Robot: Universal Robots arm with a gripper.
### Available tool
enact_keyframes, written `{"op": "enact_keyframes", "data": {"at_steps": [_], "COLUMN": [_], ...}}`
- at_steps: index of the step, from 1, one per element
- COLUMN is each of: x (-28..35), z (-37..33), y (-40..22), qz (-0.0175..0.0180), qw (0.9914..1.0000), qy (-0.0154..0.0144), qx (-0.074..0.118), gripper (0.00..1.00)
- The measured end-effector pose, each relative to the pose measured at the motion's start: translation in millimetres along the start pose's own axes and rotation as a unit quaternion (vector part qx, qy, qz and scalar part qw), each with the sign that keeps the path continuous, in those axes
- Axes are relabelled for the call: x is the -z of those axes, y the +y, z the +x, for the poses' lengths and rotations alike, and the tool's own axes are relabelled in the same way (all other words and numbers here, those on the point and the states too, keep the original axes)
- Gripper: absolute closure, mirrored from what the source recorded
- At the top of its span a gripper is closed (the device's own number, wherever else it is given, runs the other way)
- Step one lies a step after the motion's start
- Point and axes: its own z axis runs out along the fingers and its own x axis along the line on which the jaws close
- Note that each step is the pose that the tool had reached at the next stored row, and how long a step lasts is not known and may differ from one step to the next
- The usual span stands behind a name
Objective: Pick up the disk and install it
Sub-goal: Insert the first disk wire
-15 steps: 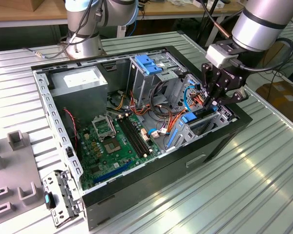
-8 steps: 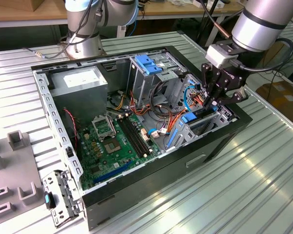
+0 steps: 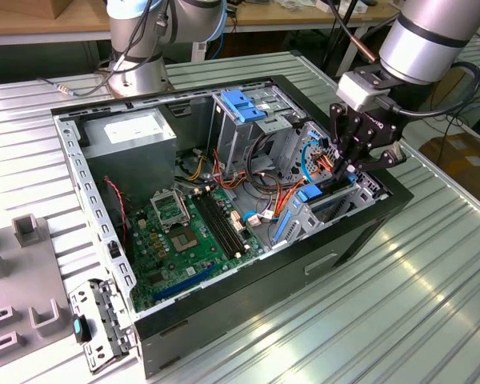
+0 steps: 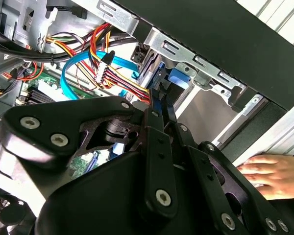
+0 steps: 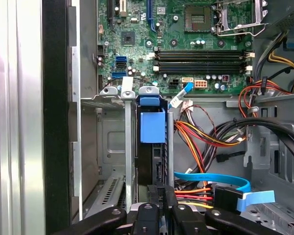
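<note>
The disk (image 5: pixel 152 147) is standing on edge in the drive bay at the front corner of the open computer case (image 3: pixel 360 232), with its blue carrier frame showing as a blue tab in the first wrist view and as the blue strip (image 3: pixel 310 194) down in the bay in the exterior view. The gripper (image 5: pixel 159 200) is right over it, fingers pinched in close together on the disk's upper edge, so I'd call it clamped on the disk and partway through seating it. My take on doing this bit well: keep the disk square to the bay rails so the frame doesn't bind, push straight along the slot, and watch the blue SATA cable (image 5: pixel 210 178) and the bundle of red, orange and yellow wires (image 5: pixel 201 137) just beside the bay, because they look easy to snag. As for what's inside the case: the green motherboard (image 3: pixel 184 232) lies on the floor of it, the grey power supply (image 3: pixel 136 136) sits in the far corner, and a metal drive cage with a blue latch (image 3: pixel 242 104) on top stands between that and the gripper. Also worth noting, a person's hand (image 4: pixel 272 174) rests on the table just outside the case in the second wrist view, so slow is smart.
</note>
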Motion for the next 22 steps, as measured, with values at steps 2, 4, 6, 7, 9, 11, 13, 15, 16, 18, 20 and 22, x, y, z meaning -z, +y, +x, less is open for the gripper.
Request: {"op": "enact_keyframes", "data": {"at_steps": [2,4,6,7,9,11,13,15,16,18,20,22], "x": [-0.1,-0.2,-0.3,-0.4,-0.7,-1.1,-1.6,-2.4,-3.3,-4.3,-6.8,-6.8], "z": [-0.1,-0.1,-0.2,-0.2,-0.3,-0.5,-0.5,-0.5,-0.5,-0.5,-0.5,-0.5], "y": [0.0,0.0,0.0,0.0,0.0,0.0,0.0,0.0,0.0,0.0,0.0,0.0], "qz": [0.0000,0.0000,0.0001,0.0001,0.0002,0.0002,0.0002,0.0002,0.0002,0.0002,0.0002,0.0002], "qw": [1.00000,1.00000,0.99998,0.99996,0.99993,0.99991,0.99990,0.99990,0.99990,0.99990,0.99990,0.99990], "qy": [-0.0003,-0.0002,-0.0002,-0.0002,-0.0003,-0.0001,-0.0002,-0.0006,-0.0012,-0.0017,-0.0022,-0.0021], "qx": [0.000,0.003,0.007,0.009,0.012,0.014,0.014,0.014,0.014,0.014,0.014,0.014], "gripper": [0.83,0.83,0.83,0.83,0.83,0.83,0.83,0.83,0.83,0.83,0.83,0.83]}}
